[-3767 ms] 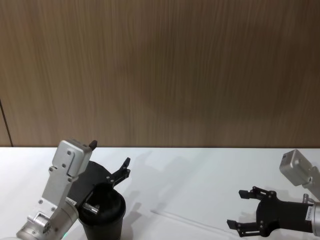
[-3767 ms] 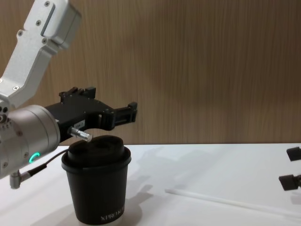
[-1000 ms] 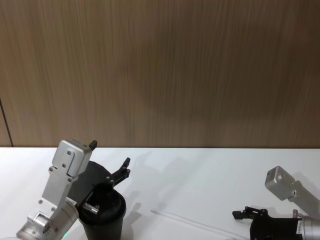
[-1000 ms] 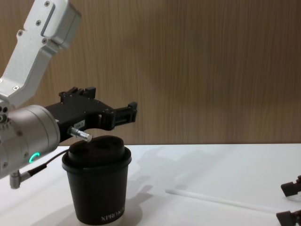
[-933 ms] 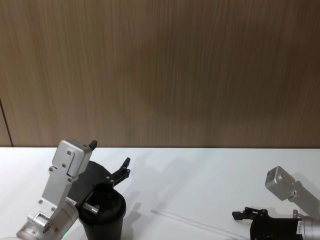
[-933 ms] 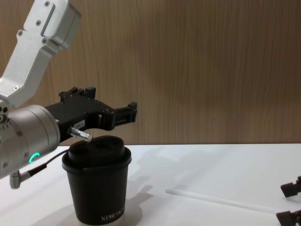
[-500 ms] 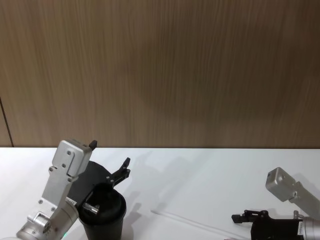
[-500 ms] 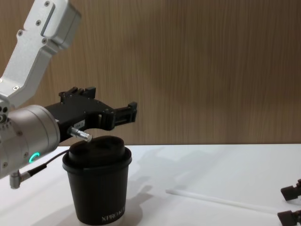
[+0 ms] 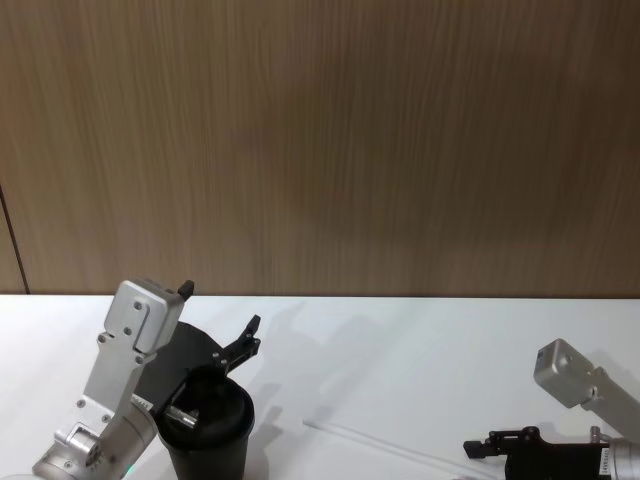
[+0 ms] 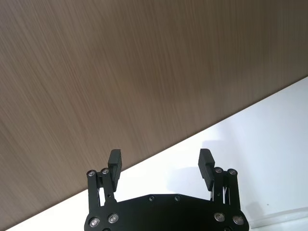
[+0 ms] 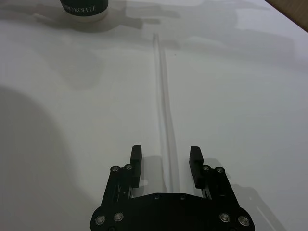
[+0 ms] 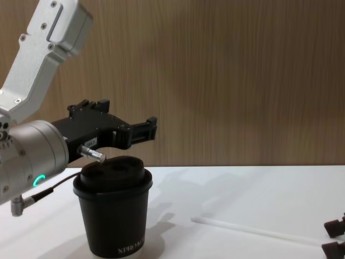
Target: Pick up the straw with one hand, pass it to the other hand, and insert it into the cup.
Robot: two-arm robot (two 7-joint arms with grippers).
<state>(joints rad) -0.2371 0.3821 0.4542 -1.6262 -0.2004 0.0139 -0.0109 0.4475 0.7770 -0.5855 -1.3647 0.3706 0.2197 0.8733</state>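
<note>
Wood-grain panelling point(image 9: 400, 150) is running across the whole back of the scene.

White table point(image 9: 420, 360) is lying below it and carrying the task's items.

Left arm: its thick silver wrist point(image 12: 29, 162) is glowing with a green ring and is reaching in from the robot's left, raised off the table.

Left gripper point(image 10: 160, 161): it is hovering just above and behind the cup, with its black fingers spread wide and nothing between them.

Cup point(image 12: 113, 216): black paper with a domed black lid and white lettering near the base, it is standing upright on the robot's left side of the table.

Right gripper point(image 11: 165, 153): it is sitting low over the table on the robot's right, jaws parted and straddling the near end of the straw without closing on it.

Straw point(image 11: 161, 72): long, thin and white, it is lying flat on the table to the right of the cup, apart from it, with its far end pointing towards the cup's base.
</note>
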